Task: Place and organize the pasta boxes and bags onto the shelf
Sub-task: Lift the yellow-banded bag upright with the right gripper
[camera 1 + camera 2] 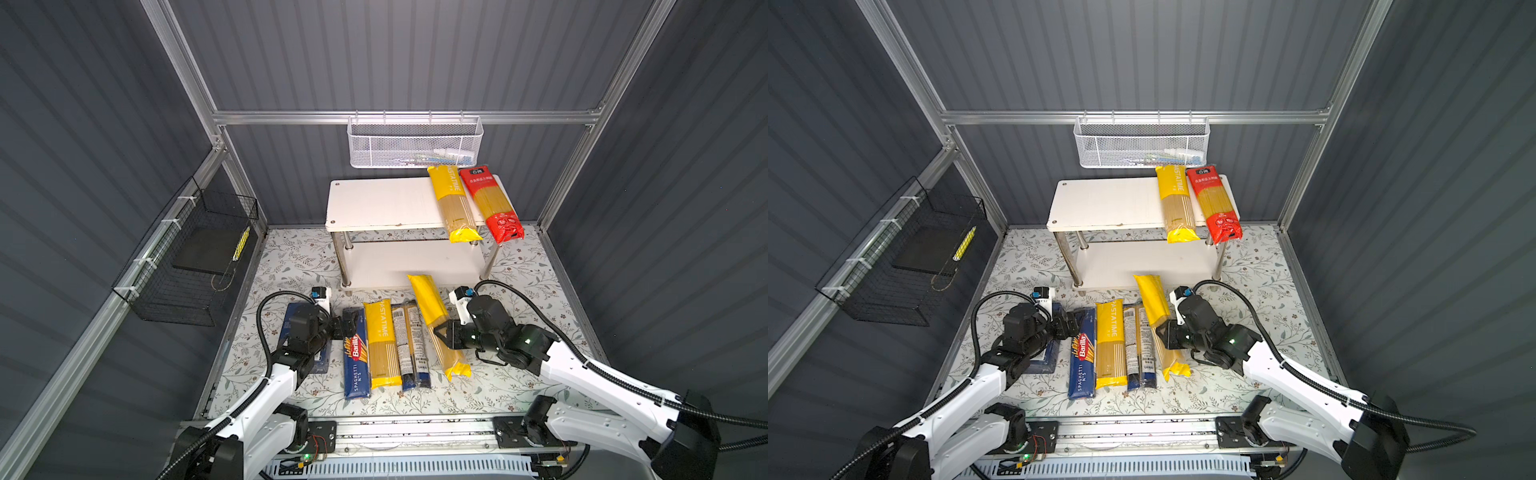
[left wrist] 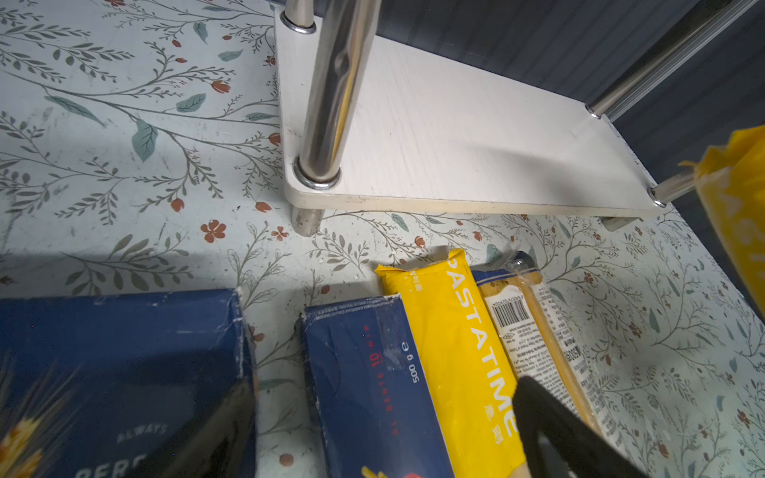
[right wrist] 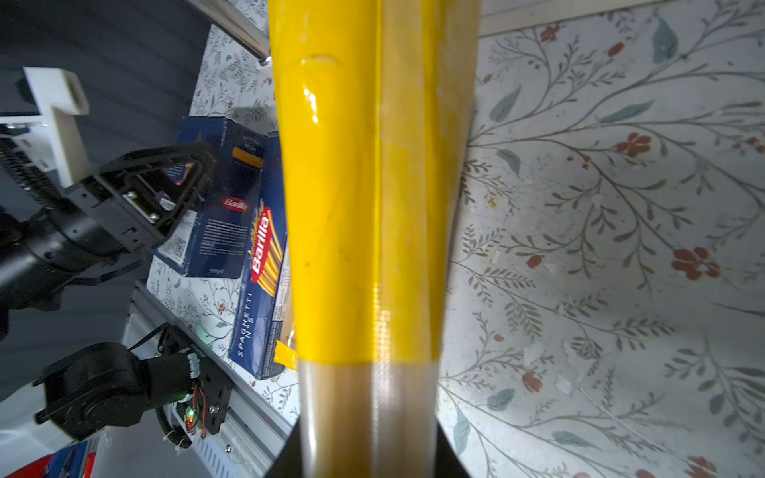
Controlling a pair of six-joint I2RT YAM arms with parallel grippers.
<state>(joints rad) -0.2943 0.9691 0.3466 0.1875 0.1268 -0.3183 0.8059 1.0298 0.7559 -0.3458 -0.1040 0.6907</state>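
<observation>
The shelf [image 1: 374,203] stands at the back, with a yellow bag [image 1: 453,203] and a red bag [image 1: 492,203] lying on its top board at the right end. My right gripper [image 1: 442,332] is shut on another yellow bag [image 3: 364,207], lifted and tilted toward the shelf's lower board [image 2: 455,145]. On the table lie the narrow Barilla box [image 1: 356,365], a PASTATIME yellow bag [image 1: 382,345] and the clear bag [image 1: 411,345], side by side. My left gripper [image 2: 381,405] hangs open over the far end of the narrow box. The wide box [image 2: 124,351] is partly under the left arm.
A white mesh basket [image 1: 415,145] hangs on the back rail just above the shelf. A black wire basket [image 1: 195,257] is fixed to the left wall. Grey panel walls close in the floral table [image 1: 291,257] on three sides.
</observation>
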